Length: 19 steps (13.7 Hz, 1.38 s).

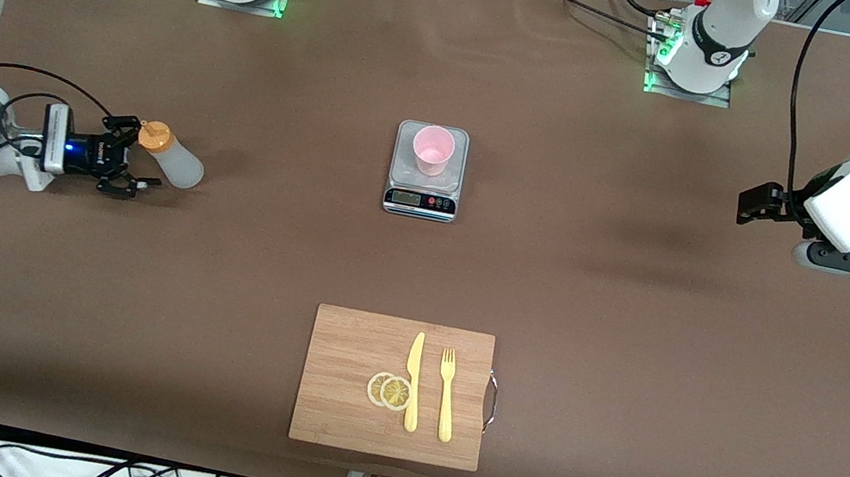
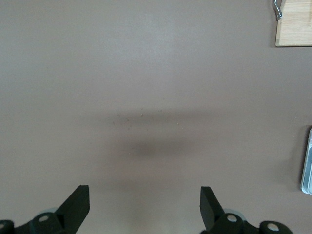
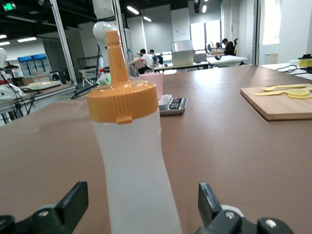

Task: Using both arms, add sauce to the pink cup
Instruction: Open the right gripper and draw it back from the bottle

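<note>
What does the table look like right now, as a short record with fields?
sauce: bottle upright near the right arm's end
right gripper: fingers open around the bottle, not closed
pink cup: on the scale, mid-table
left gripper: open, waits over bare table at the left arm's end
cutting board: nearer the front camera, holds knife, fork, lemon slices

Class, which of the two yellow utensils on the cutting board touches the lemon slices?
The knife: it lies against the lemon slices, while the fork lies apart.
</note>
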{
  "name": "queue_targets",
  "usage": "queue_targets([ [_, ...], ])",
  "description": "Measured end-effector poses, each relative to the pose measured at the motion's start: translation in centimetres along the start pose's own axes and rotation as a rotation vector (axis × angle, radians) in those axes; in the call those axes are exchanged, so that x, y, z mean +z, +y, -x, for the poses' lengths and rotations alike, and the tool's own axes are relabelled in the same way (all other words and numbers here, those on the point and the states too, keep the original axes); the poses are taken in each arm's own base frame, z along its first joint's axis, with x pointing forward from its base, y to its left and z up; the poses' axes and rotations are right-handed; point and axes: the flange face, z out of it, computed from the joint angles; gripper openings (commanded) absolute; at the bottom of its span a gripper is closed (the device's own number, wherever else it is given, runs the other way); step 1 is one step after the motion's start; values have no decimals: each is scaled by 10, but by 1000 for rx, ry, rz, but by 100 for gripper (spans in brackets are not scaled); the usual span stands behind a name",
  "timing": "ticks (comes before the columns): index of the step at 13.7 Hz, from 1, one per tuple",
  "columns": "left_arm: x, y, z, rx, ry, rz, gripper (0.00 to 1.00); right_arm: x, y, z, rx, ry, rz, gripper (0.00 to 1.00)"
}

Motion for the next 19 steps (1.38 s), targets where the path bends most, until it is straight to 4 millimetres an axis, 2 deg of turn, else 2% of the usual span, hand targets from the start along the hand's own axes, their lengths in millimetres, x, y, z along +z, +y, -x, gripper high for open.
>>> queue_targets([
  [3, 0, 0, 0, 0, -1, 0, 100, -39, 1, -10, 6, -71, 30, 100],
  [5, 0, 0, 0, 0, -3, 0, 100, -60, 4, -25, 58, -114, 29, 100],
  [9, 0, 0, 1, 0, -4, -1, 100, -100, 23, -78, 183, -225, 23, 100],
  [12, 0, 0, 1, 0, -5, -1, 100, -113, 43, -123, 325, -295, 54, 100],
  [14, 0, 0, 1, 0, -5, -1, 100, -107, 63, -158, 436, -336, 73, 100],
  [15, 0, 0, 1, 0, -5, -1, 100, -95, 78, -181, 504, -364, 80, 100],
  [19, 0, 0, 2, 0, -11, -2, 100, -31, 125, -256, 722, -504, 92, 100],
])
